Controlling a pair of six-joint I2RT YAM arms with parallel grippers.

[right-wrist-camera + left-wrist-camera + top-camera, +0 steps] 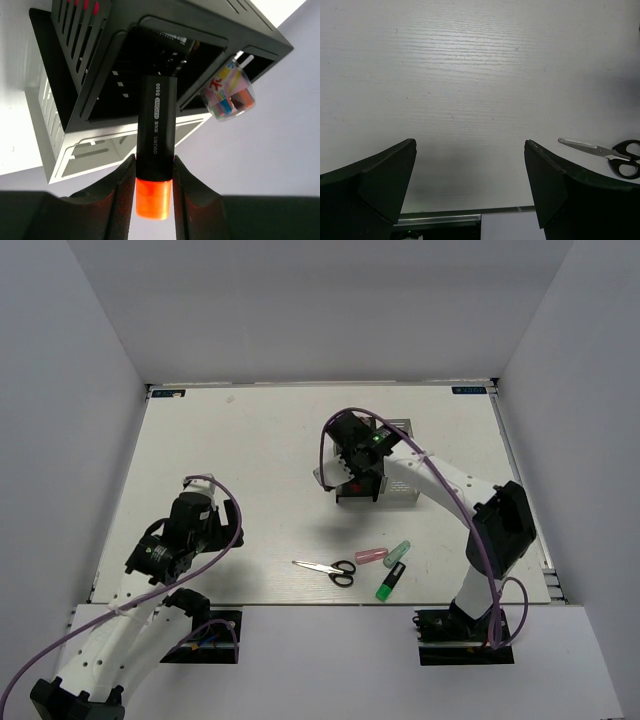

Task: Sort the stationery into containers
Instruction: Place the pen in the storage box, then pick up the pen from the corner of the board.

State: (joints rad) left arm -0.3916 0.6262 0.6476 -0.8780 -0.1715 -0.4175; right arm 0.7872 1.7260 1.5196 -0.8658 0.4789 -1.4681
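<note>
Orange-capped black highlighter pinched in right end effector, long axis aimed into black organizer compartment, tip at its mouth; left end effector spread, well apart from organizer.

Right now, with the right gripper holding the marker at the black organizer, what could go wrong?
The right gripper pinches the marker near its orange cap, so the body might swing or slip. Its far end sits by a wall of the black organizer; released now, it might catch and fall outside.

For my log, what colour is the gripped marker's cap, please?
Orange cap, clearest in right wrist view.
</note>
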